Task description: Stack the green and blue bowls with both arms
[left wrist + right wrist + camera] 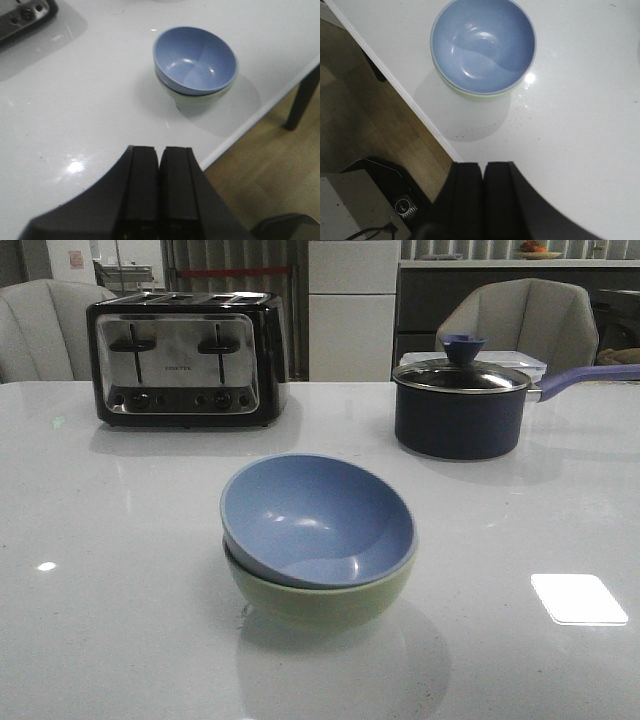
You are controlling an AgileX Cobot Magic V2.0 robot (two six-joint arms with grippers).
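Observation:
The blue bowl [315, 518] sits nested inside the green bowl [320, 602] at the middle of the white table, near its front edge. The stack also shows in the left wrist view, blue bowl [195, 59] over green bowl [196, 102], and in the right wrist view, blue bowl [483, 44] with a thin rim of green bowl [470, 95] below it. My left gripper [160, 150] is shut and empty, back from the stack over the table's front edge. My right gripper [483, 165] is shut and empty, also apart from the bowls. Neither arm shows in the front view.
A black-and-chrome toaster [185, 358] stands at the back left. A dark navy lidded saucepan [460, 405] with a long handle stands at the back right. Chairs stand behind the table. The table's front edge [260, 112] drops to a wooden floor.

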